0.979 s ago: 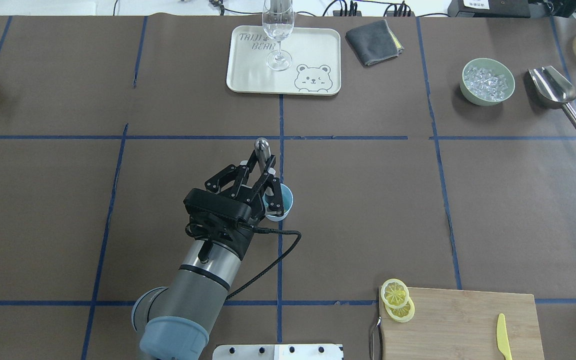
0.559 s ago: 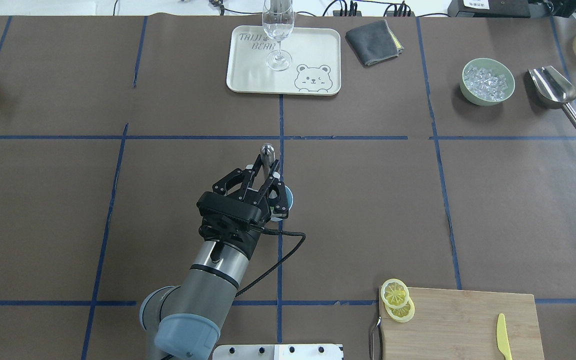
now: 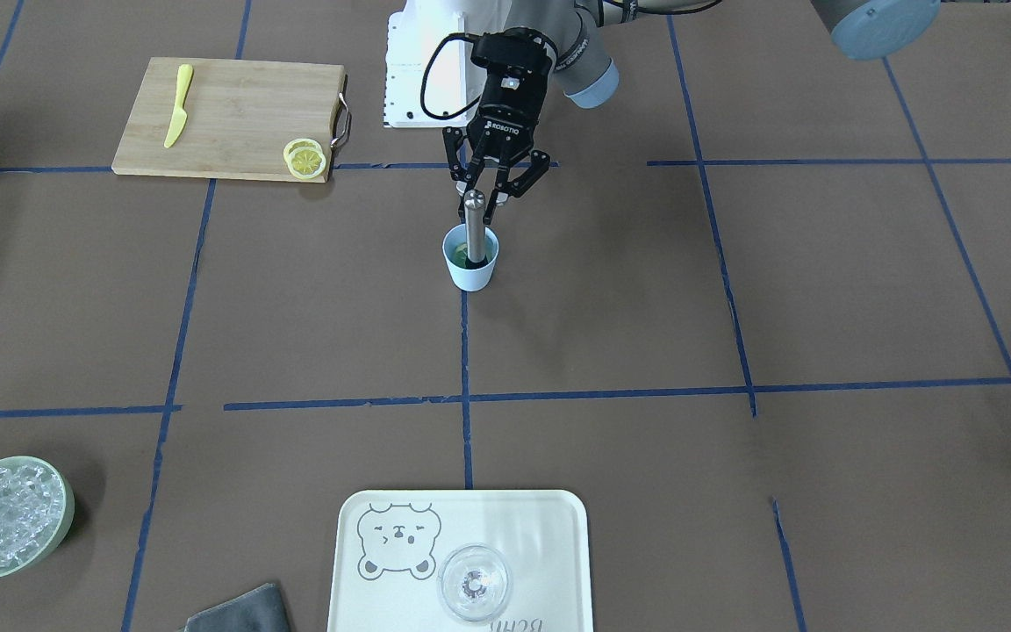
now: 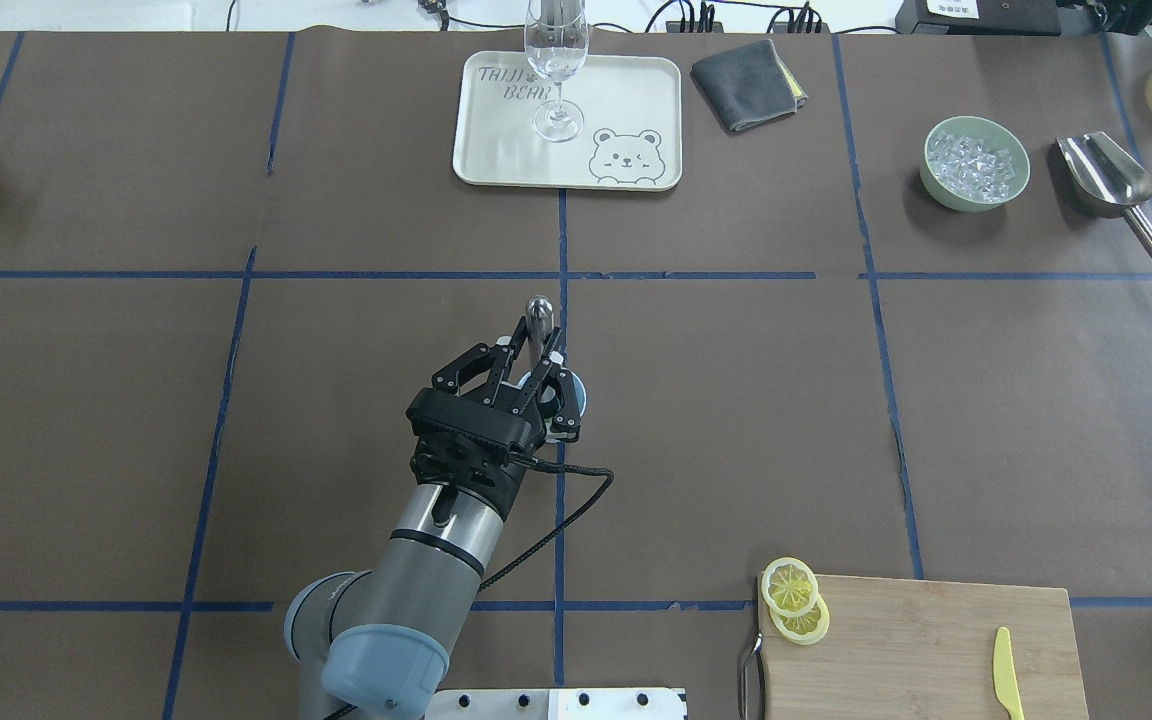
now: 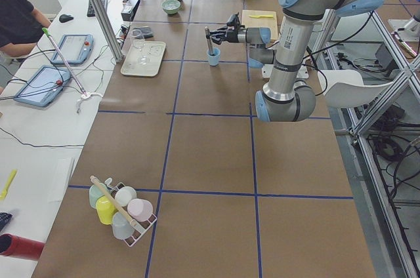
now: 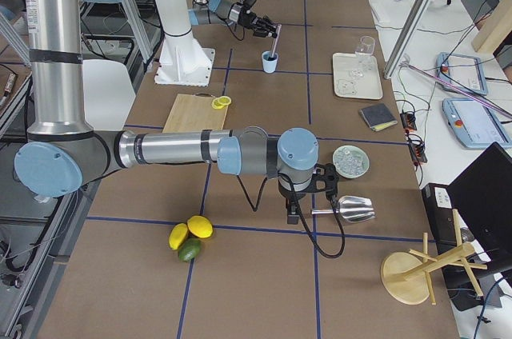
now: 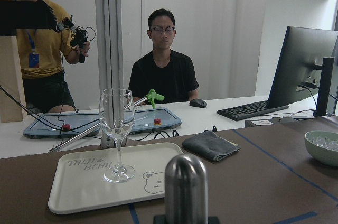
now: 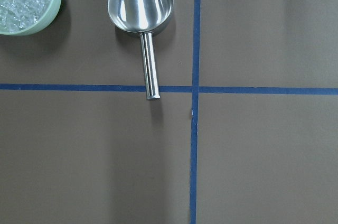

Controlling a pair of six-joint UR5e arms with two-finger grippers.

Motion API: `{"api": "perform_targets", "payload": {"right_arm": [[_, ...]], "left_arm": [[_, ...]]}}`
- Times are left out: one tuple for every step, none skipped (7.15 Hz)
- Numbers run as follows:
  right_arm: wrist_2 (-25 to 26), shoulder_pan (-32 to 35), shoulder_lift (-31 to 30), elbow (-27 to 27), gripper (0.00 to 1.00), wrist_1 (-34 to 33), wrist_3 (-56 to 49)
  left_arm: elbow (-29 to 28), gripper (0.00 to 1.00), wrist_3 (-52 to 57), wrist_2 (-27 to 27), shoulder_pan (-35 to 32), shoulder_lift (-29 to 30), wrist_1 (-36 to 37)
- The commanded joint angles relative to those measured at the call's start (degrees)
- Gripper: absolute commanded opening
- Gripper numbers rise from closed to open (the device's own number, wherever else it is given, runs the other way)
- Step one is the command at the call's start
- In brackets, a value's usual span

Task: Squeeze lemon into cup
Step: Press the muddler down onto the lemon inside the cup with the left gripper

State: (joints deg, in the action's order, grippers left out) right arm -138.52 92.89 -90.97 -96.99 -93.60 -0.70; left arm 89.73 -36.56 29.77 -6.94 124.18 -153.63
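We see the left end effector clamped on the muddler; a push toward 12 o'clock could tip the cup.

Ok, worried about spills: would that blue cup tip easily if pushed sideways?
Likely tippy: the small cup tapers to a narrow base and nothing holds it. The metal rod in it rises above the rim, probably giving sideways leverage.

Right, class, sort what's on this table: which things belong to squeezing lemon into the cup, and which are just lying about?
In the job:
left gripper, gripping the metal muddler
cup, muddler standing in it
lemon slices on the cutting board

Lying about:
tray and wine glass
grey cloth
bowl of ice
scoop
yellow knife
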Motion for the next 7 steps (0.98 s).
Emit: {"api": "perform_targets", "payload": {"right_arm": [[0.0, 0.1, 0.0, 0.0, 1.00, 0.0, 0.0], [0.0, 0.1, 0.1, 0.0, 1.00, 0.0, 0.0], [0.0, 0.1, 0.1, -0.1, 1.00, 0.0, 0.1], [0.0, 0.2, 0.3, -0.1, 1.00, 0.0, 0.1], [0.0, 0.2, 0.4, -0.2, 1.00, 0.0, 0.2], [0.0, 0.2, 0.5, -0.2, 1.00, 0.0, 0.3], [0.0, 0.2, 0.8, -0.1, 1.00, 0.0, 0.3]], "left_arm": [[0.2, 0.00, 0.0, 0.3, 0.0, 0.0, 0.0], [0.9, 0.00, 0.2, 0.4, 0.0, 0.1, 0.0], [3.0, 0.00, 0.7, 1.3, -0.1, 0.1, 0.1], [6.1, 0.00, 6.1, 2.7, -0.9, 0.4, 0.0], [8.3, 0.00, 8.2, 2.7, -1.1, 0.6, -0.1], [10.4, 0.00, 8.3, 2.8, -1.7, 0.8, 0.0], [12.5, 0.00, 9.9, 3.0, -2.5, 1.0, 0.0]]}}
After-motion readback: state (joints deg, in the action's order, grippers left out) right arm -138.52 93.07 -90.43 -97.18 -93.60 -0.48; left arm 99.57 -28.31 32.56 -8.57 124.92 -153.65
